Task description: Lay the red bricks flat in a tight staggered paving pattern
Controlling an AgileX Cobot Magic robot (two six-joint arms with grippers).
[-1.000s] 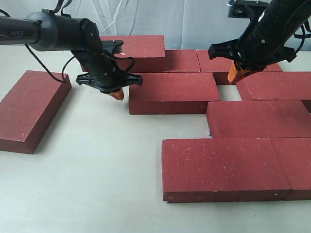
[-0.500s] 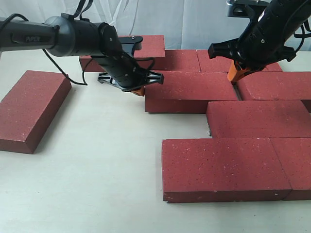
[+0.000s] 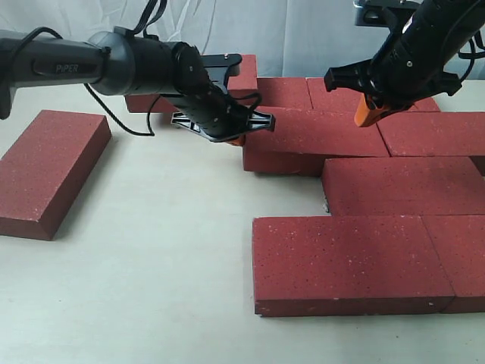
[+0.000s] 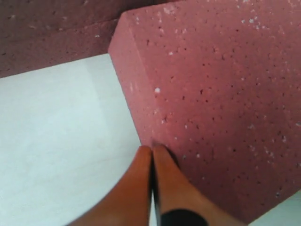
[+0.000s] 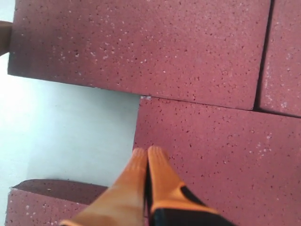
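Exterior view: left gripper (image 3: 236, 139), fingers pressed together, butted against the end of the middle-row brick (image 3: 318, 133) at frame centre, a blunt pusher, we judge, to close the joint. Right gripper (image 3: 366, 117), also together, hovers upper right; a spare brick (image 3: 49, 167) lies far left.

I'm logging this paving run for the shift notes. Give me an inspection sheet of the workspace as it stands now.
Surface: pale tabletop.
Job's things: red bricks mostly packed in staggered rows at right; one loose brick lies flat, apart, at left.
Clutter: nothing seen.
Claws: left claw shut, tips against the middle brick end; right claw shut over the bricks.
Cables: black cable loops under the left arm.
Surroundings: white curtain behind.
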